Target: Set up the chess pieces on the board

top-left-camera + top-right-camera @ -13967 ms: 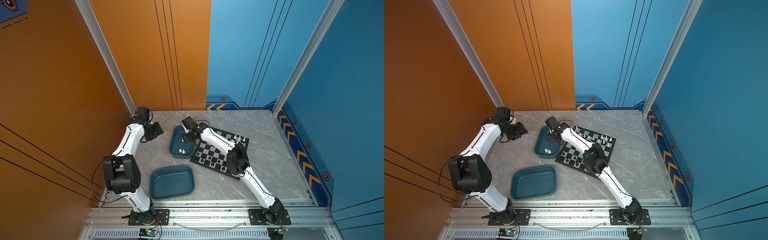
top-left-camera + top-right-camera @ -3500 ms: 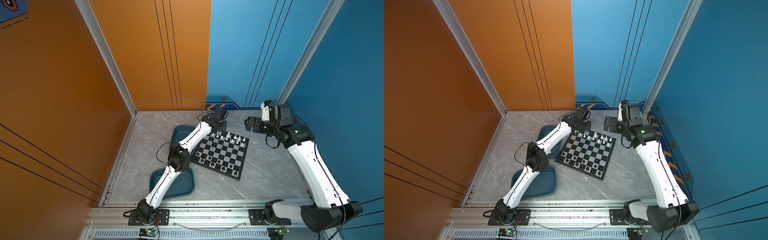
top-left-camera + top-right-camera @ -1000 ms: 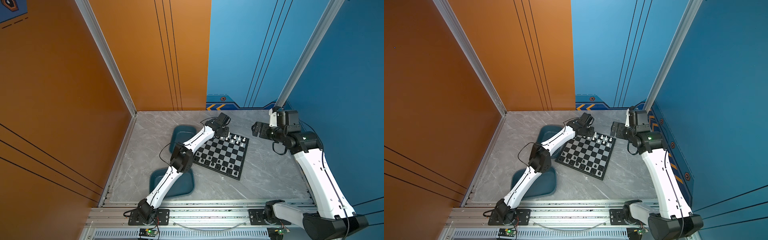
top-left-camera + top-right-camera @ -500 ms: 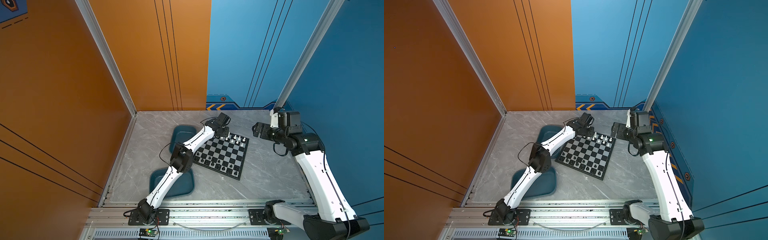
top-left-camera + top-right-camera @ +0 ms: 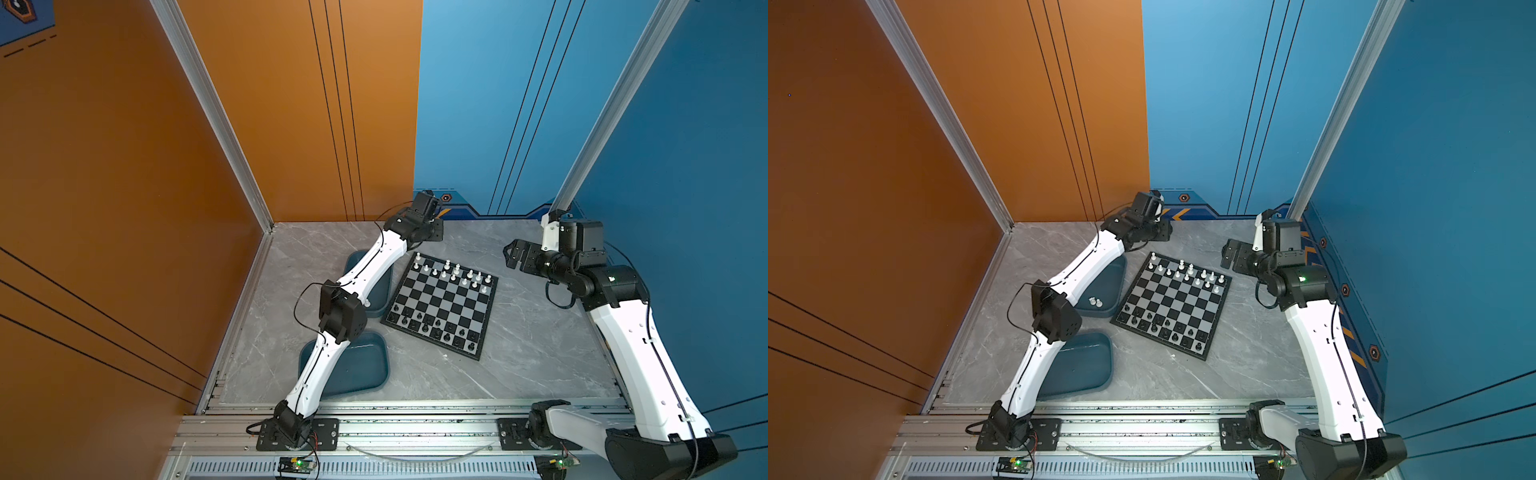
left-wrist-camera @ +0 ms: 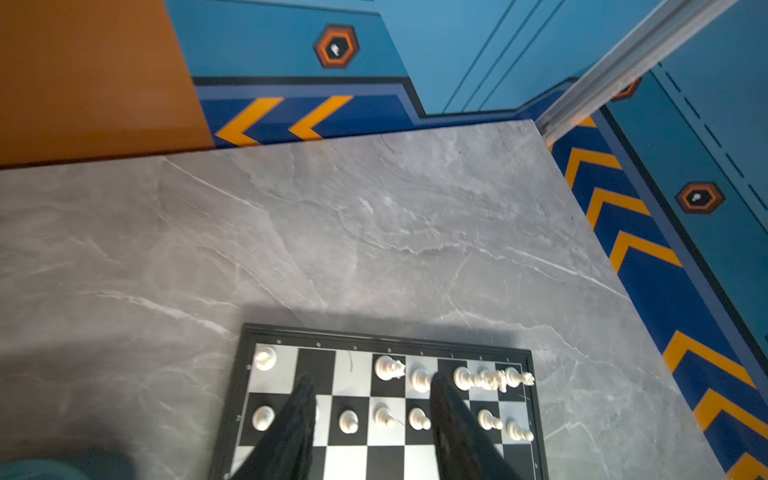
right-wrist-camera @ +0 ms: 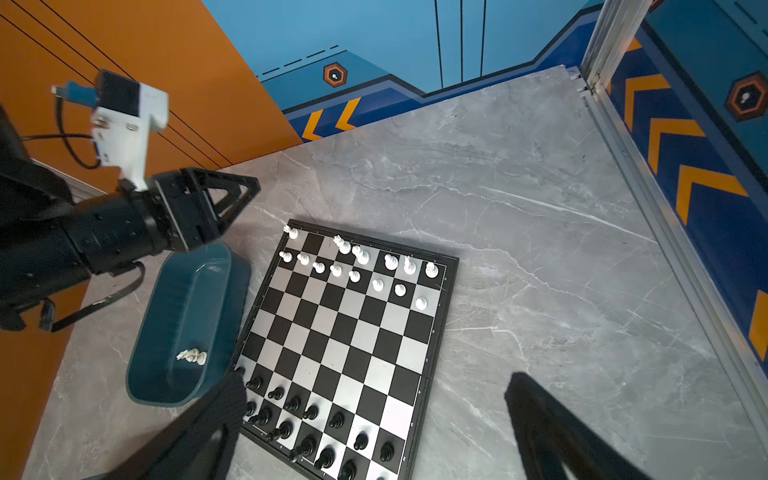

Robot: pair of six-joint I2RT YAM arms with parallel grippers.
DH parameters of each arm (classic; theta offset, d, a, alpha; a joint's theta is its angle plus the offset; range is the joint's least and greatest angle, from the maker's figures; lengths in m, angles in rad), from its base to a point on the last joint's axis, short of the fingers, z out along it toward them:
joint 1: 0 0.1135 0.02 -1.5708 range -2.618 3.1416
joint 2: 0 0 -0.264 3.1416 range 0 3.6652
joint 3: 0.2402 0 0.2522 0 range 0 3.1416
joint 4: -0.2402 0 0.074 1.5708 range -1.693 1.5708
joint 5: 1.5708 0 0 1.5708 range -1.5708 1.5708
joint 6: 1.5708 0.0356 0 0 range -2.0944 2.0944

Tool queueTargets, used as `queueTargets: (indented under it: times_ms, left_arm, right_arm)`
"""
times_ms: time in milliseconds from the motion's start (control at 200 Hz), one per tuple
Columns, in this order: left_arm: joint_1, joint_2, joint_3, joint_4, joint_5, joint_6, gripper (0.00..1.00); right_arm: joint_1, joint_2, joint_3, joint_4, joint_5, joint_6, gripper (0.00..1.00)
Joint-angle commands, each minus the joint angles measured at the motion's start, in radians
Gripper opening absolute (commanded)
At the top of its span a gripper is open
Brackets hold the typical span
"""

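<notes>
The left gripper (image 6: 371, 378) hangs over the white end of the chessboard (image 6: 353, 453). Its fingers (image 6: 299, 415) are apart with nothing pinched between them. Looking past them in the left wrist view, three white pawns (image 6: 382, 415) show in the gap between the two fingers. A couple of taller white back-row pieces (image 6: 388, 368) stand just beyond the fingertips, and the white rook (image 6: 265, 358) on the corner square sits outside one finger.

The right gripper (image 7: 374, 386) has its fingers (image 7: 216, 415) spread wide and is empty too. The black pieces (image 7: 307, 415) stand in two rows between those fingers, with one fingertip in front of the board's corner there. In both top views this gripper is up off the grey table (image 5: 540, 332), off the white end's other corner, not touching the board.

Back behind the left fingers, just beside the board's edge, there's a teal tray (image 7: 187, 291) with two white pieces (image 7: 192, 356) lying in it.
</notes>
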State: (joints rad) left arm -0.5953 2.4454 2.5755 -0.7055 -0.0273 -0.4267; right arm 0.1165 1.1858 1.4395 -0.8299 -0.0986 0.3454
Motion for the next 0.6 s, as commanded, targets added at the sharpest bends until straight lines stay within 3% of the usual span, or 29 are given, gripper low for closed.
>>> queueTargets:
  times_ms: [0, 220, 506, 596]
  left_arm:
    - [0.006, 0.055, -0.01, -0.062, -0.03, 0.01, 0.42]
    - [0.016, 0.176, 0.093, -0.06, 0.009, -0.033, 0.34]
    - [0.013, 0.229, 0.08, -0.024, 0.07, -0.062, 0.31]
    - [0.007, 0.24, 0.075, -0.013, 0.088, -0.07, 0.24]
  right_arm:
    - [-0.002, 0.023, -0.018, 0.05, -0.03, 0.046, 1.0]
    - [0.039, 0.068, 0.023, 0.049, -0.008, 0.063, 1.0]
    - [0.069, 0.125, 0.117, -0.01, 0.044, 0.043, 1.0]
    - [0.072, 0.133, 0.132, -0.026, 0.049, 0.037, 1.0]
